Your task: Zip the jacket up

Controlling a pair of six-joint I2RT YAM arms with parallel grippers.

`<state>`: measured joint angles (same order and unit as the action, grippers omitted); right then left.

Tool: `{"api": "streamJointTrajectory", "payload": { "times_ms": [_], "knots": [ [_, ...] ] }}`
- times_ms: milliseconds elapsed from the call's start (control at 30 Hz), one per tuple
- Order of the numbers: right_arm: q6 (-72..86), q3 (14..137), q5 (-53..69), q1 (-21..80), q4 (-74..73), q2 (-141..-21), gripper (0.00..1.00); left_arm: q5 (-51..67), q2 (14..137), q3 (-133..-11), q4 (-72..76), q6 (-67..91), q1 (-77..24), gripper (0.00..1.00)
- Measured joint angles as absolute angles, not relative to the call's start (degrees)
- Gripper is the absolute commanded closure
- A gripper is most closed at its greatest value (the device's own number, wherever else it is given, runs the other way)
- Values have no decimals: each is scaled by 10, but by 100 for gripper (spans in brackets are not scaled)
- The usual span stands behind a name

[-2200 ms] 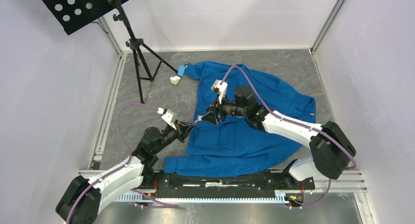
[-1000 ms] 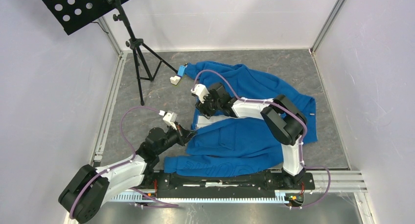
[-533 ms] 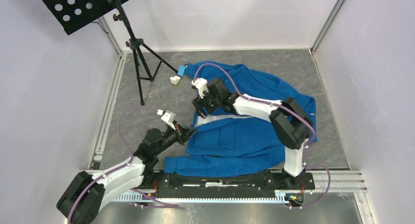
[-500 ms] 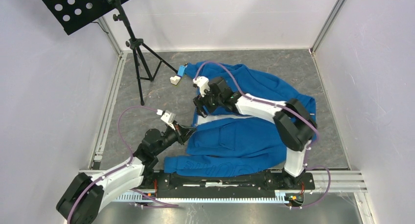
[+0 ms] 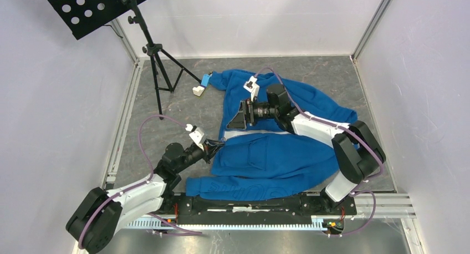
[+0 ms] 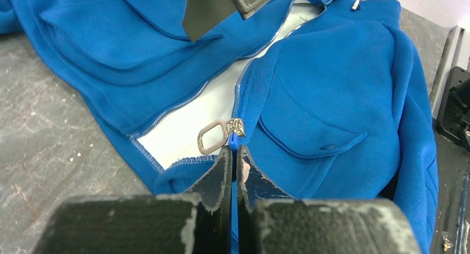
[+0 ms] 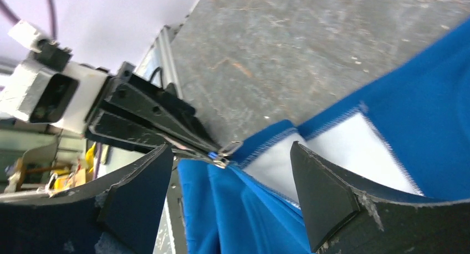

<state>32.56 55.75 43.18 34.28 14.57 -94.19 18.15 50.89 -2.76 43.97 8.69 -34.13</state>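
Note:
The bright blue jacket (image 5: 282,148) lies flat with its front partly open, and white lining shows between the two zipper edges. My left gripper (image 5: 213,148) is shut on the blue bottom end of the zipper at the hem (image 6: 234,151). The silver slider and its ring pull (image 6: 213,137) lie just beyond my left fingertips. My right gripper (image 5: 239,121) is open and empty, hovering above the open front just past the slider. In the right wrist view its wide-apart fingers (image 7: 321,198) frame the ring pull (image 7: 224,153) and the left gripper (image 7: 149,121).
A black music stand tripod (image 5: 158,60) stands at the back left. A small white and blue object (image 5: 200,87) lies beside the jacket's far sleeve. Metal frame rails (image 5: 119,126) and white walls bound the grey floor.
The right arm swung left, then back right over the jacket, and its jaws now stand open. The upper front panel has not shifted and still exposes white lining. The left gripper stays at the hem.

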Motion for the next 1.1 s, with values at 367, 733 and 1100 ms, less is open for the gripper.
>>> {"api": "streamJointTrajectory", "payload": {
  "times_ms": [367,733,1100],
  "knots": [
    [358,536,504,366,223,-975,16,216,517,-64,467,37,-341,98],
    [478,471,543,394,387,-977,28,220,540,-64,472,36,-342,98],
    [553,415,525,382,503,-910,30,229,532,-80,530,36,-352,98]
  ]
}}
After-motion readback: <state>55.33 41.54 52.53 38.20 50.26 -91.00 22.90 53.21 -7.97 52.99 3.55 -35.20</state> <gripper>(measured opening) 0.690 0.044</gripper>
